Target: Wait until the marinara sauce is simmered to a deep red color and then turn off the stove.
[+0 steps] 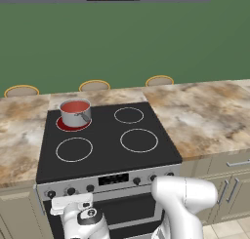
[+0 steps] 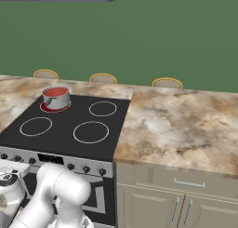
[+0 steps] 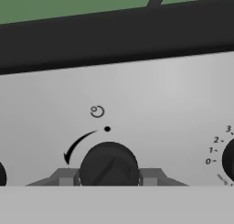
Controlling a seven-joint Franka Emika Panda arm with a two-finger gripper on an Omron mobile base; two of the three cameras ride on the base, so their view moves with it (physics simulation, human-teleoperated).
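- Four white-ringed burners are seen on the stove [image 1: 105, 135], and the rear left one glows red beneath the saucepan [image 1: 75, 112].
- The marinara sauce [image 1: 74, 107] lies as a smooth orange-red disc inside the saucepan; it is judged not yet a deep red, though the shade is hard to grade from these views.
- The saucepan's short handle is pointed toward the front of the stove and slightly to the right, so its long axis runs roughly front to back.
- In the hand view, a black knob [image 3: 109, 166] on the silver front panel [image 3: 151, 99] is flanked on both sides by the fingertips [image 3: 65, 177] of the claw [image 3: 109, 178].
- The claw is read as clamped on the knob, its jaws drawn in against the knob's two sides.
- The knob is judged rigid, small and smooth, so slipping is possible; it is best held across its round body, as is done here.
- The ridge on the knob's face is seen tilted, running from lower left to upper right, and a curved arrow beside it marks a turning direction.
- The knob's axis is directed out of the panel, toward the camera.
- A second knob [image 3: 228, 159] with numbered marks is seen at the right edge.
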